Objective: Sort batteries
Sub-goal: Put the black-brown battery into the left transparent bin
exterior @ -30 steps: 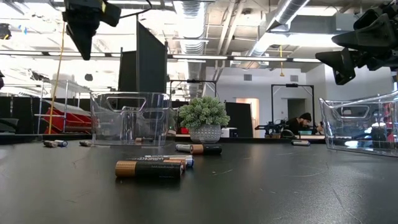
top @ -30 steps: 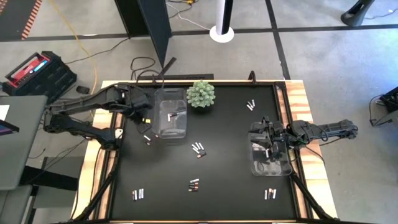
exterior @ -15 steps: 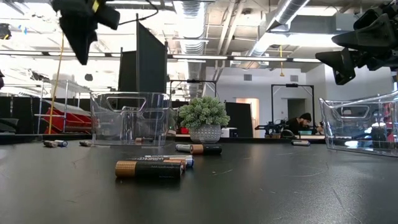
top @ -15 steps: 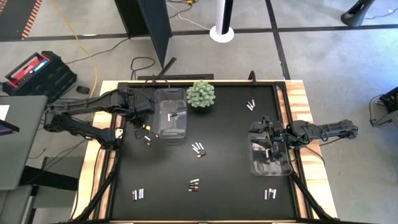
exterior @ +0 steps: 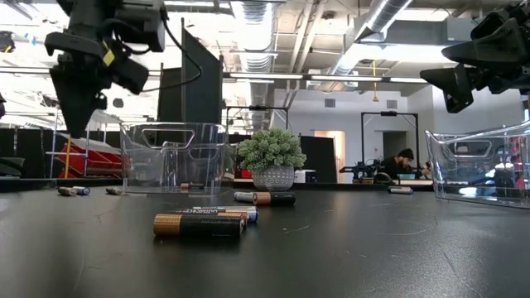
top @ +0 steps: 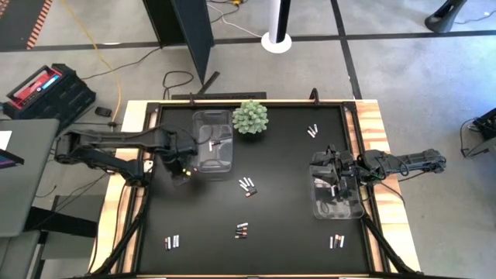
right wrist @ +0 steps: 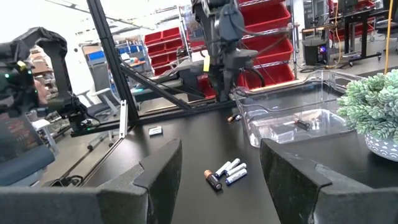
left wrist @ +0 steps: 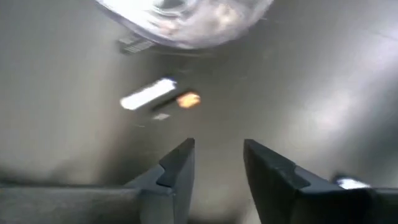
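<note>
High view: you have two clear bins [top: 213, 144] on the bench [top: 279, 194], several batteries [top: 247, 185] scattered loose near the plant [top: 250, 116]. Left pincer [top: 180, 167] spread, empty, beside the plant-side bin; right pincer [top: 335, 180] spread above the far bin.

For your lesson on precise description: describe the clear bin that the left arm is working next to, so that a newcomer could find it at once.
Start at the green spiky plant near the black table's far edge. The bin stands right beside it, toward the left arm, whose tool hovers by the bin's near corner. Unlike the other clear bin, under the right tool, it touches the plant's side and holds few batteries.
</note>
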